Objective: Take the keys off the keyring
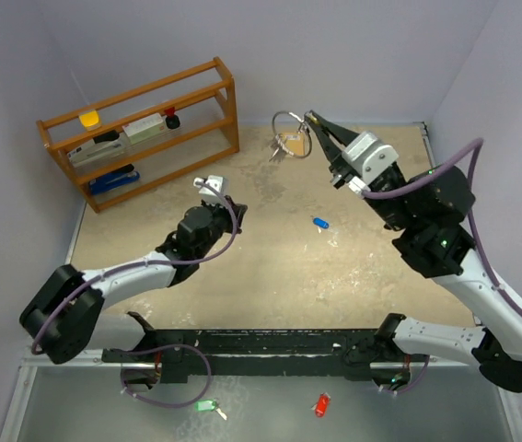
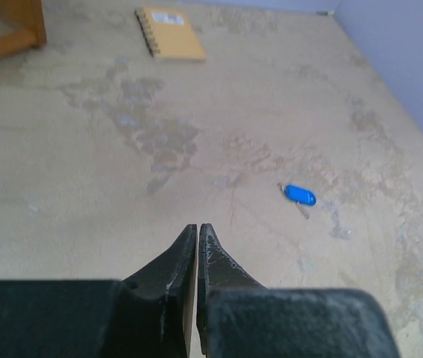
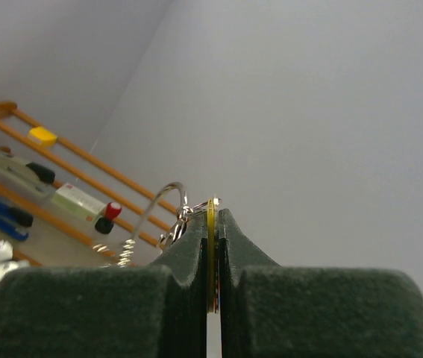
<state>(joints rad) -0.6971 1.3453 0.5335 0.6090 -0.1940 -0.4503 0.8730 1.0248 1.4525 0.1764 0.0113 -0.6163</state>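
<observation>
Tan tabletop (image 1: pixel 270 267): blue key (image 1: pixel 320 223) lying diagonally. I hold yellow key (image 3: pixel 211 246) edge-on in clamped right gripper (image 1: pixel 312 120), keyring (image 1: pixel 288 122) beside its tips. Left gripper (image 2: pixel 198 233) closed, empty.

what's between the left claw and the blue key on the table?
Nothing but bare, stained tabletop between the left claw and the blue key; left wrist view shows it, top view agrees.

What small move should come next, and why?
Probably open the left gripper and reach toward the keys hanging from the keyring: the right gripper holds that bunch raised, while the left is shut, empty and away from it.
</observation>
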